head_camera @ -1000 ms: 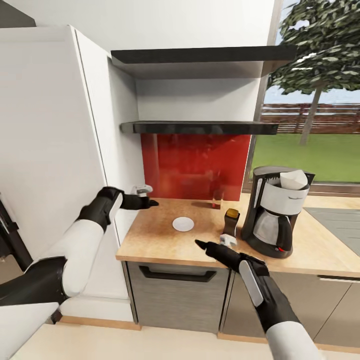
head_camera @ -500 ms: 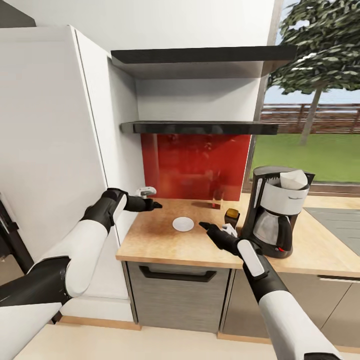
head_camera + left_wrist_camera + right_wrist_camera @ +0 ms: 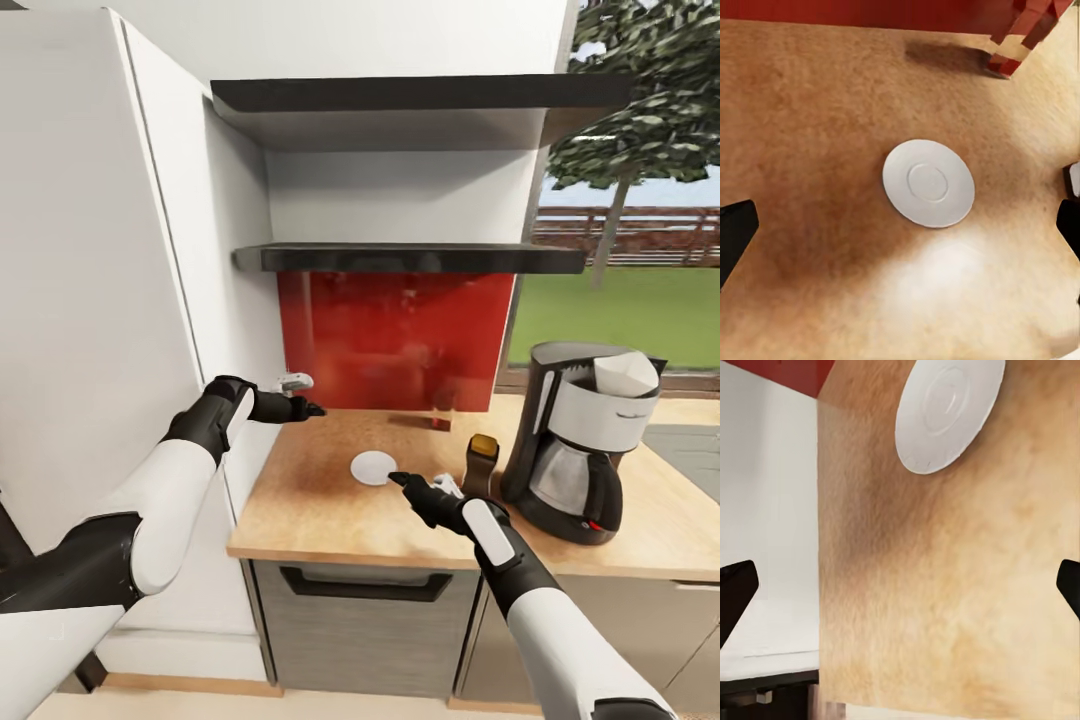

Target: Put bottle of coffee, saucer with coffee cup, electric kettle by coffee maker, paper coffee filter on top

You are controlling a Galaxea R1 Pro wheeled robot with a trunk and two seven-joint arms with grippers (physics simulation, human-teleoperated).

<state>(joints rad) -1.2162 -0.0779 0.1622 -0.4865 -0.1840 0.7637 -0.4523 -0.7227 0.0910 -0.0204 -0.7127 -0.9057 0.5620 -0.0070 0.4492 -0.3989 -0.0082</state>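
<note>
As the right end effector (image 3: 400, 481), fingers spread, nears the flat round white saucer (image 3: 372, 467), it could nudge the small brown gold-capped coffee bottle (image 3: 481, 464) w/ its wrist.

1. The table (image 3: 330, 520) is a light beige wood-grain slab with a thin edge, sitting on grey cabinet fronts (image 3: 360, 630); it ends at its left against a tall white panel.
2. The saucer (image 3: 373, 467) lies flat on the table, bare wood all round it.
3. The bottle of coffee (image 3: 481, 464) stands upright, just beside the coffee maker (image 3: 582, 440) on its left.
4. The coffee maker stands near the table's front edge, with the paper coffee filter (image 3: 625, 374) in its top.
5. The kitchen shelf (image 3: 410, 257) hangs above the red backsplash; its top surface cannot be seen.
</note>
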